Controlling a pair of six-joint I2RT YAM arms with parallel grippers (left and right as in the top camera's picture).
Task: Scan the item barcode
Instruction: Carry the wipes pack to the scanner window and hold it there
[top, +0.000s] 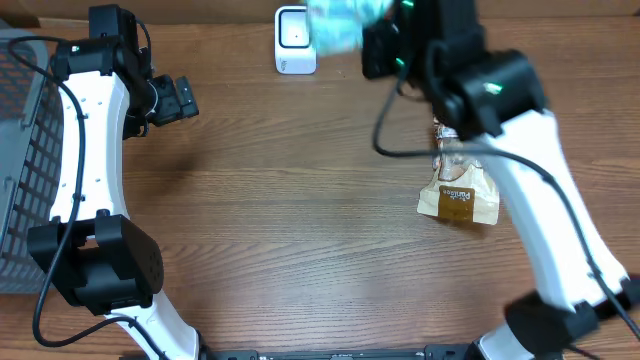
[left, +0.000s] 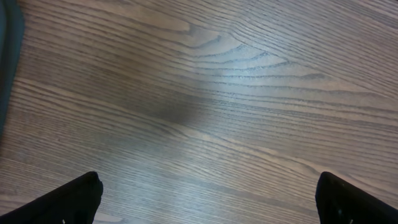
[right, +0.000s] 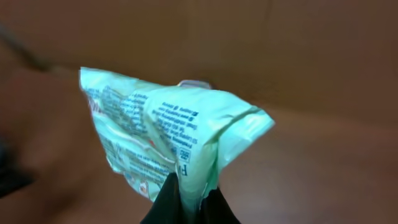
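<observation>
The right tool (right: 189, 199) is pinched shut on the bottom fold of a pale green packet (right: 168, 137), with only a thin edge of the wrapper between its fingertips. The packet stands up from the grip, crumpled and flared. From above it shows as a blur, held off the tabletop (top: 300, 200) just beside the white scanner (top: 295, 40) at the far edge. Under the right arm a brown pouch (top: 458, 198) lies flat on the wood, well apart from the scanner. Across the tabletop the left tool (top: 180, 98) hangs wide open over bare wood, holding nothing, near a grey basket (top: 20, 160).

I judge the hold to be the weak point. With so little wrapper caught, the packet could slide out or swing round if the arm turns it sharply. The creases are another risk: a code lying across a fold, or facing away from the scanner window, would likely not read.

As for print, the packet carries lines of small dark text and some red lettering, all too soft to read, and I cannot pick out a barcode on the side shown. The pouch has a brown label with pale script, too small to make out.
</observation>
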